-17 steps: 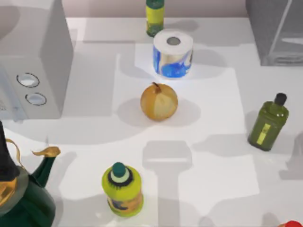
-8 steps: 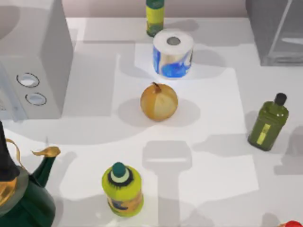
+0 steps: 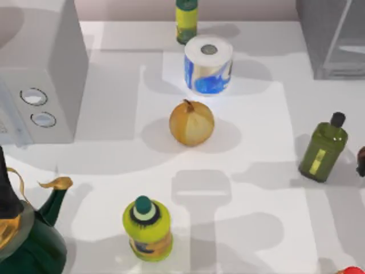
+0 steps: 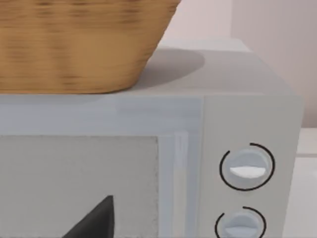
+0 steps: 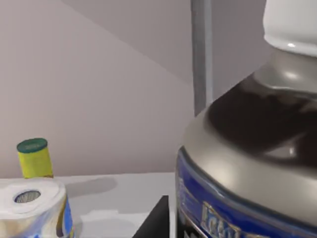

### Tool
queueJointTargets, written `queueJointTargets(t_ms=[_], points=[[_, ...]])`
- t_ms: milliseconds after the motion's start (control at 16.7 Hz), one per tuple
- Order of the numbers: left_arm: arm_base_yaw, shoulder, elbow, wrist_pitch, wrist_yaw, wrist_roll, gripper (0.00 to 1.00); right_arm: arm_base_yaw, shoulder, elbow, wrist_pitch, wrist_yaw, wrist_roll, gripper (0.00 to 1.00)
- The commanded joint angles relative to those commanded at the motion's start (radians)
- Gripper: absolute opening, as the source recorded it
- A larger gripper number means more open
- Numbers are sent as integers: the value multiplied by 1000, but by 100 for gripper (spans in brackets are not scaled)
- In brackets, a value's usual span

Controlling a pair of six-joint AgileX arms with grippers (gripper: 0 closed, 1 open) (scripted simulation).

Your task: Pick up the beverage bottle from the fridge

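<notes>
Presently the beverage bottle [image 5: 252, 144] looms close in the right wrist view, white cap up, silvery shoulders above a dark band and blue label. A dark sliver at the top view's 3 o'clock edge may be it. Whether the right gripper grasps it, I cannot tell. Fridge [image 3: 333, 37] sits at 2 o'clock. The left wrist view faces the pale dialled box [image 4: 148, 163] under a wicker basket [image 4: 79, 44].

My right tool [image 3: 361, 161] sits at the surface's right edge, a dark tip just in sight from above. My left arm stays parked off to the left.
</notes>
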Motion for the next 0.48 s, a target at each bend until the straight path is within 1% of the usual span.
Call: queueJointTargets(t_ms=[480], points=[[0,0,0,0,0,0,100,595,660,121,356,607,73,0]])
